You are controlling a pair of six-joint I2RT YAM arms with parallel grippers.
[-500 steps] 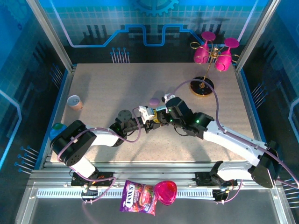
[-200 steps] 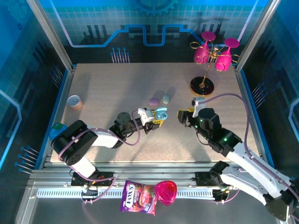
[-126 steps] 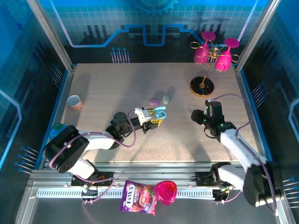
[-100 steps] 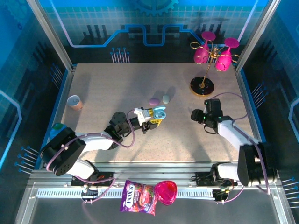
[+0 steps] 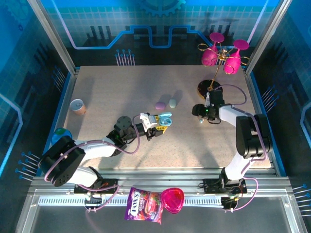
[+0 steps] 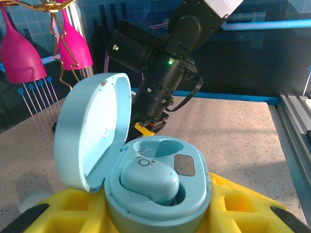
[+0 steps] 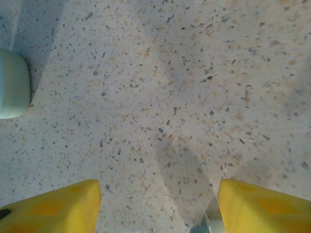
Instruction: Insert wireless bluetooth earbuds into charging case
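Right gripper (image 5: 197,112) swung back, left wrist shows earbud (image 6: 148,180) seated in case (image 6: 163,214)

The candy bag (image 5: 143,205) lying on the metal rail in front of the table carries the brand "FOX'S" in large white letters across a dark band. A smaller line of print sits under it, too small to read. In the left wrist view, the earbud (image 6: 148,178) seated in the case (image 6: 197,204) bears a tiny ring-shaped mark with two dots, no legible letters.
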